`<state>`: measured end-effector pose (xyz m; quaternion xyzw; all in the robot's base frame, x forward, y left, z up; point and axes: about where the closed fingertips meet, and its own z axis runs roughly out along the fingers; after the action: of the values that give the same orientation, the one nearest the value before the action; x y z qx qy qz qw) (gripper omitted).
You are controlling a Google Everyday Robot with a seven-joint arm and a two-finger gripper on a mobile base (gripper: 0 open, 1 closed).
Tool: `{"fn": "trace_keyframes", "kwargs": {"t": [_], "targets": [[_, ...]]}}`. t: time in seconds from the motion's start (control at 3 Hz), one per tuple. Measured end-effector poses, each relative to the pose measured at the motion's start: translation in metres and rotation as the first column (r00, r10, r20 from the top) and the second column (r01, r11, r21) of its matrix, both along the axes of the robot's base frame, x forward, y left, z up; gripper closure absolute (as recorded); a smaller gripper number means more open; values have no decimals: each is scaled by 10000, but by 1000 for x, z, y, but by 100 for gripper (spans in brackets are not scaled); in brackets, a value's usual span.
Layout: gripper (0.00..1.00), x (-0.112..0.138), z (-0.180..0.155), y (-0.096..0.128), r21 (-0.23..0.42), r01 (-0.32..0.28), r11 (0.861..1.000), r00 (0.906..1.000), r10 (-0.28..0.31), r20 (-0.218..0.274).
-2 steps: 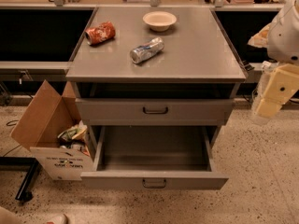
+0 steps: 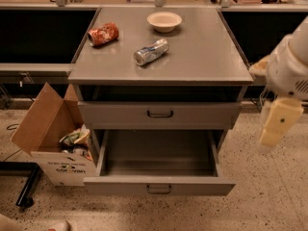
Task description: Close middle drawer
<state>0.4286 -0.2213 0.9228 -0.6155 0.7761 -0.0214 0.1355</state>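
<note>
1. Gripper (image 2: 278, 127): located at the right edge of the view, hanging below the white arm housing (image 2: 291, 66). It is to the right of the cabinet, apart from it, at about the height of the drawer fronts. It is wide open. It holds nothing.

2. Middle drawer (image 2: 159, 186): extended forward from the cabinet, fully open, interior visible and bare. Its flat front faces the camera, with a small dark loop handle (image 2: 159, 189) at centre. The gripper is well apart from this handle, up and to the right of it.

3. Top drawer (image 2: 160, 114): directly above the open drawer, front flush with the cabinet, loop handle at centre.

4. Table (image 2: 211, 57): grey top surface over the drawers. It carries a crushed red can (image 2: 103, 33) at the left rear, a silver can (image 2: 151, 51) lying on its side near the centre, and a pale bowl (image 2: 164, 21) at the rear.

5. Cardboard box (image 2: 50, 138): on the speckled floor, just beside the cabinet's left side, flaps open, with rubbish inside.
</note>
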Motion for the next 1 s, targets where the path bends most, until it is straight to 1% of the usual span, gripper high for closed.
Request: {"fn": "trace_keyframes", "kwargs": {"t": [0.33,0.67,1.0], "targets": [[0,-16,-64,-2,-118,-424,9990,9958,412,-823],[0,-39,-133,11,97,-1014,9948,9785,1015,-1796],[0,-49,-147,10,61,-1060,9943,9720,1049,-2101]]}}
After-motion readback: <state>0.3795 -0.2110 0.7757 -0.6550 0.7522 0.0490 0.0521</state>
